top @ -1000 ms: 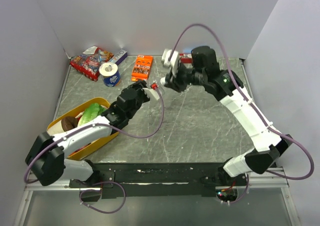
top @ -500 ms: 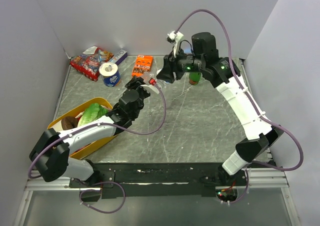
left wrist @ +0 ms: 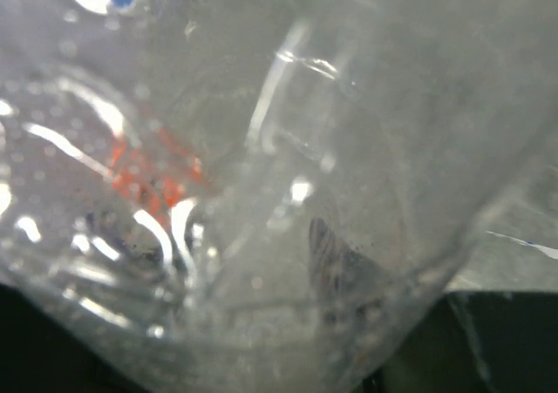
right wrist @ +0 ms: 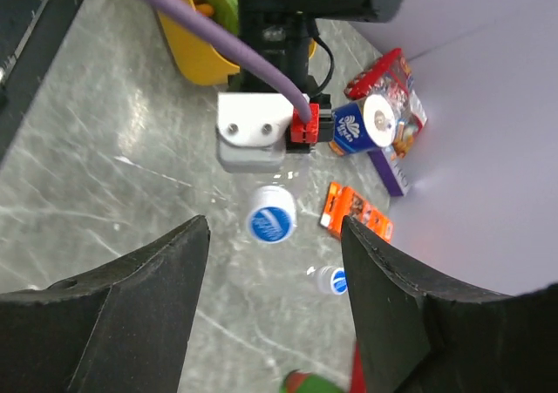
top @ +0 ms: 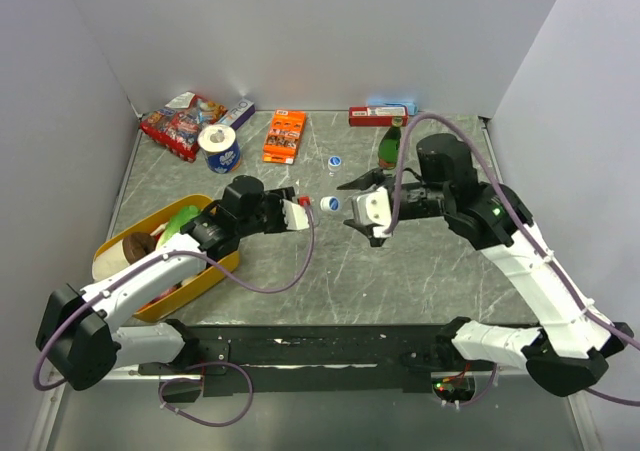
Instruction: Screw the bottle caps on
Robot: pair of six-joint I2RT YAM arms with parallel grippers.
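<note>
Near the middle of the tabletop [top: 420, 271] the left pincer [top: 306, 210] is clenched on a clear bottle [left wrist: 261, 193] topped by a blue cap [top: 329, 204], the right pincer [top: 349, 206] gaping empty just beside it (a second capped bottle [top: 335, 161] stands nearer the far edge).

The cap [top: 329, 203] mid-table and the second cap [top: 335, 160] at its twelve o'clock are blue, marked white — the bottle [left wrist: 279, 149] is clear. Table [top: 400, 271] grey, veined white; tray [top: 195, 283] at nine o'clock yellow; box [top: 285, 135] orange.
</note>
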